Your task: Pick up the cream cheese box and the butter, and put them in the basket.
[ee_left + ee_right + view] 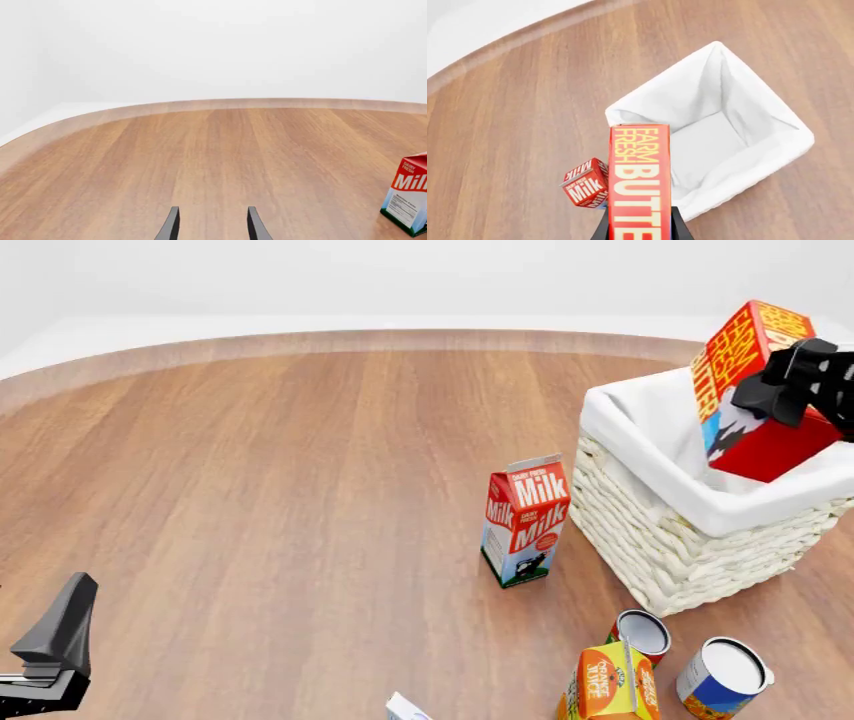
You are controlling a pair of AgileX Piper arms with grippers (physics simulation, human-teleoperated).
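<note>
My right gripper (790,390) is shut on the butter (745,360), a red-and-orange box with a blue end panel. It holds the box tilted above the basket (667,540), and the box's low end is inside the rim. In the right wrist view the butter (640,170) fills the gap between the fingers of the right gripper (640,227), over the basket's cloth liner (647,100). Only a white corner with blue print (407,708) shows at the front view's bottom edge; it looks like the cream cheese box. My left gripper (56,640) is open and empty at the near left, which the left wrist view (212,227) also shows.
A red-white milk carton (525,520) stands just left of the basket and also shows in both wrist views (408,200) (586,187). An orange juice carton (607,685) and two cans (643,633) (723,677) stand in front of the basket.
</note>
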